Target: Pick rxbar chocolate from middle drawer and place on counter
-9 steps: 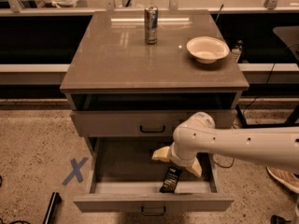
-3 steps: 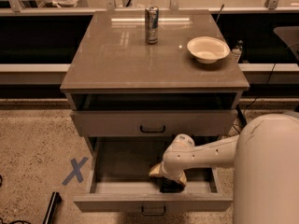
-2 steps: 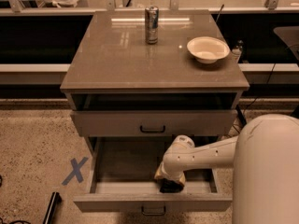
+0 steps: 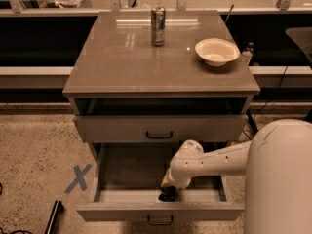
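The middle drawer (image 4: 122, 211) is pulled out wide, and its grey tray shows. My gripper (image 4: 168, 194) is down inside it, near the front wall and a little right of centre, at the end of the white arm (image 4: 209, 162) that comes in from the right. The rxbar chocolate does not show clearly. Only a dark patch lies under the gripper, and I cannot tell whether it is the bar. The counter (image 4: 136, 62) is the glossy grey-brown top above.
A silver-blue drink can (image 4: 157, 26) stands at the back middle of the counter. A white bowl (image 4: 217, 50) sits at its right. A grey drawer front with a black handle (image 4: 159, 135) is above the open drawer. A blue X (image 4: 78, 178) marks the floor on the left.
The arm has swung lower and to the left, towards the drawer's front. The gripper now covers the spot where the black bar lay in plain sight 3 s ago.
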